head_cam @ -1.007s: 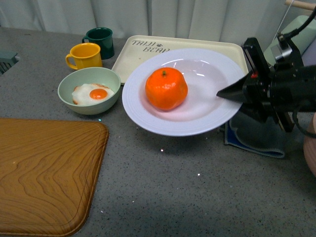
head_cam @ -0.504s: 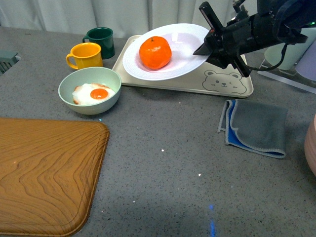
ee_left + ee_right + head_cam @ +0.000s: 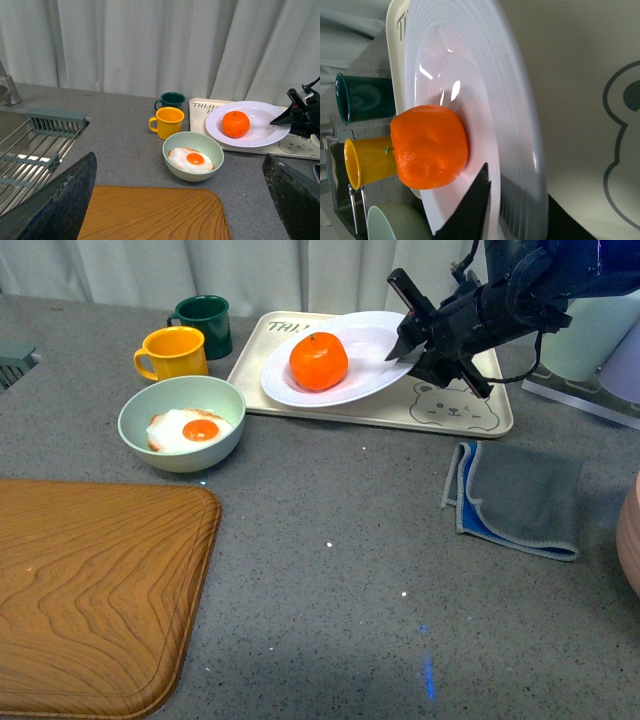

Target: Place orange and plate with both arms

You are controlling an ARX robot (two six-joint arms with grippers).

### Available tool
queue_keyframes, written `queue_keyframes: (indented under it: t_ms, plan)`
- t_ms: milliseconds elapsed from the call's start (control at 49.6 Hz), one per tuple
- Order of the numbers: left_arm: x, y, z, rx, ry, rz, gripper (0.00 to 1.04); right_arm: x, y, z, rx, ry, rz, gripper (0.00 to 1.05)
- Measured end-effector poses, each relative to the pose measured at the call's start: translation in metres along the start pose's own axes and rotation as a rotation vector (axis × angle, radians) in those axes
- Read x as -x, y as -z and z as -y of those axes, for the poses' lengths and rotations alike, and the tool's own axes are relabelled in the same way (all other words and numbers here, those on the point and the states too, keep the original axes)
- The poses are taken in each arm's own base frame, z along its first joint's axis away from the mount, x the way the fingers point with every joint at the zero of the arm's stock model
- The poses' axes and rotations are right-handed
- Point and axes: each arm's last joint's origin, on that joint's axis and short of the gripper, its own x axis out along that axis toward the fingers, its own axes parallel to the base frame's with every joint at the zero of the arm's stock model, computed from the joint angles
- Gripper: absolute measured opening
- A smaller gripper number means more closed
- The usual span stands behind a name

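Right claw (image 3: 410, 340): clamped on plate (image 3: 372, 352) rim
Left claw (image 3: 178, 156): apart, empty
Orange (image 3: 319, 361): in plate
Plate: over tray (image 3: 455, 408), tabletop's (image 3: 330, 570) far edge

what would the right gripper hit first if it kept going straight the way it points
The right gripper, shut on the plate rim, points across it, so it would most likely meet the orange first, though depth is unclear.

Bright even light, sharp focus, glare on plate (image 3: 485, 85), soft shadows
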Motion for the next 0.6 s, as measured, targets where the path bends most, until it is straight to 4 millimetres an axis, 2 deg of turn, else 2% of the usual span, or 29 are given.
queue_keyframes:
  t_ms: [161, 242, 363, 443, 604]
  plan:
    - [0.000, 0.000, 0.000, 0.000, 0.000, 0.000, 0.98, 0.006, -0.002, 0.004, 0.014, 0.025, 0.021, 0.48]
    - [0.000, 0.000, 0.000, 0.000, 0.000, 0.000, 0.98, 0.012, -0.002, 0.007, 0.049, 0.071, 0.047, 0.59]
    - [0.000, 0.000, 0.000, 0.000, 0.000, 0.000, 0.98, 0.040, -0.005, 0.001, 0.195, 0.109, 0.144, 0.85]
    - [0.000, 0.000, 0.000, 0.000, 0.000, 0.000, 0.98, 0.058, -0.006, -0.005, 0.286, 0.131, 0.219, 0.96]
    - [0.000, 0.000, 0.000, 0.000, 0.000, 0.000, 0.98, 0.103, 0.000, -0.017, 0.492, 0.189, 0.382, 0.95]
